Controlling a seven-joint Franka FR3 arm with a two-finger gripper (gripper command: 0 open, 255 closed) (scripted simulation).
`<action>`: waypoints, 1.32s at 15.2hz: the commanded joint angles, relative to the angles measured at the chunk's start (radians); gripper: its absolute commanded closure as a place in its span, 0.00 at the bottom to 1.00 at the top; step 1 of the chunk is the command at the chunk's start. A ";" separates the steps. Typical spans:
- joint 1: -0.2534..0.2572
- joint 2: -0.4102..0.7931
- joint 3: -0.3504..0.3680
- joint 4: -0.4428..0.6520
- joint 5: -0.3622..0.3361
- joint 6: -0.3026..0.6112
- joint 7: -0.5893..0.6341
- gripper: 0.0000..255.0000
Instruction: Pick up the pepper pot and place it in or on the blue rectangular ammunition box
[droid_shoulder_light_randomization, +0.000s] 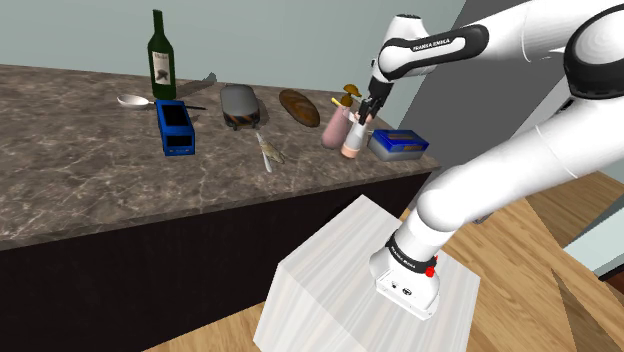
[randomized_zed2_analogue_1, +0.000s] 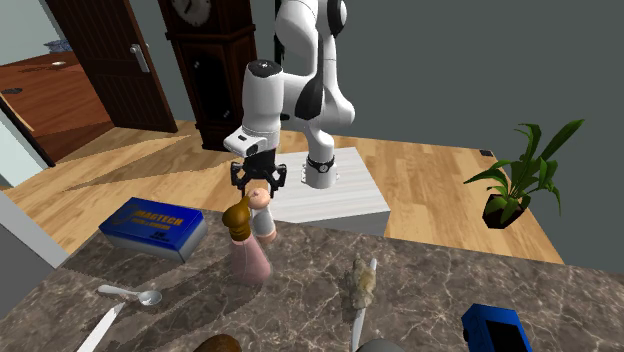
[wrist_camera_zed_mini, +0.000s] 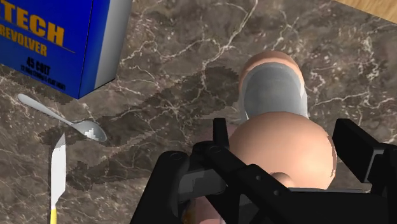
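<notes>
The pepper pot is pinkish with a round head and a grey band, and it stands upright on the dark marble counter near its right end in the shoulder view. My gripper hangs straight over it, open. Its fingers straddle the pot's round head without lifting it. From the second exterior view the gripper sits over the pot. The blue ammunition box lies flat just beyond the pot toward the counter's corner; its yellow lettering shows on the box and close up.
A pink bottle with a brown top stands right beside the pot. A spoon and knife lie near the ammunition box. Further along the counter are a loaf, a grey object, a blue object and a wine bottle.
</notes>
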 joint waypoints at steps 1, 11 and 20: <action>0.001 -0.014 0.006 0.019 0.003 -0.032 -0.003 1.00; 0.007 -0.049 0.030 0.125 0.023 -0.173 -0.023 1.00; 0.014 -0.058 0.048 0.237 0.040 -0.293 -0.042 1.00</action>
